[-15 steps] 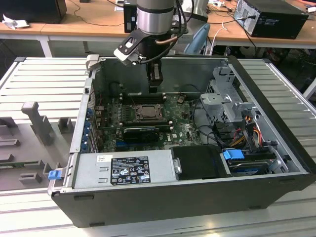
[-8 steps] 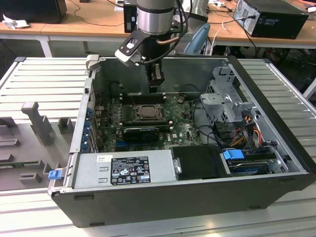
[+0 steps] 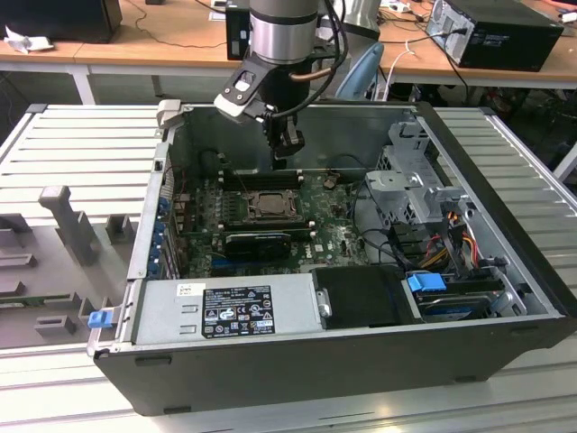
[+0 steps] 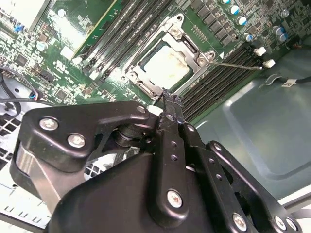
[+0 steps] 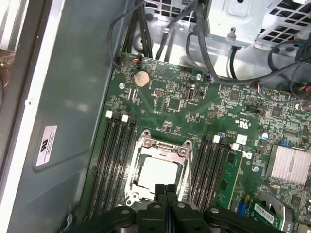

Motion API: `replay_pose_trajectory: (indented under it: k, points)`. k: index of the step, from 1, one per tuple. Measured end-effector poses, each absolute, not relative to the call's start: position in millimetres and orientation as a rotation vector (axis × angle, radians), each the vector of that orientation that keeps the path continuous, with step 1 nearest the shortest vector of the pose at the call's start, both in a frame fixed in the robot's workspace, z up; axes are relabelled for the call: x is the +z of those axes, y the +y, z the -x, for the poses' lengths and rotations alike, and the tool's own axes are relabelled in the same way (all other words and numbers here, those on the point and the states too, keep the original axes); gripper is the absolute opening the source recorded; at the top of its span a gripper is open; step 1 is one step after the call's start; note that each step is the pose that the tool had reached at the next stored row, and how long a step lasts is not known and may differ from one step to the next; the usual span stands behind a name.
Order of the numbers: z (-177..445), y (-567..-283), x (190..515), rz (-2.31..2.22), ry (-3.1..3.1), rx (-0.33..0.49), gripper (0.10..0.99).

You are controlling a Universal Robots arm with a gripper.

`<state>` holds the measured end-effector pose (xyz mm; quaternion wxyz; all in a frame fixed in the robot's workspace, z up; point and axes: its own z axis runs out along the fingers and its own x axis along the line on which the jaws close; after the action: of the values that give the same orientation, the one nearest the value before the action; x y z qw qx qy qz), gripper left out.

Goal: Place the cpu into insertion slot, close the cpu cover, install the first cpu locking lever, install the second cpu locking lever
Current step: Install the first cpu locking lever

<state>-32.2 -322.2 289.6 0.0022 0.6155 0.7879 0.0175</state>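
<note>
an open computer case [image 3: 297, 379] lies on a slatted table [image 3: 72, 144], its green motherboard [image 5: 194, 104] exposed. the insertion slot [image 3: 245, 209] holds the cpu [image 5: 156, 172], pale face up, with the cpu cover [image 5: 163, 144] lying flat around it. memory slots [image 5: 114, 155] run along both sides of the slot. a thin lever [image 4: 235, 64] juts out from one corner of the cover. the gripper [image 5: 165, 188] hangs above the slot's edge, fingers clenched together, grasping nothing. a silver heatsink [image 3: 259, 242] and a power supply [image 3: 230, 307] sit nearby.
</note>
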Motion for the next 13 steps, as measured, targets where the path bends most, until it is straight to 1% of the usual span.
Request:
replay_pose_trajectory:
  k: [13]
  points:
    - [32.2, -322.1, 289.6, -1.790, 2.578, 0.055, 0.106]
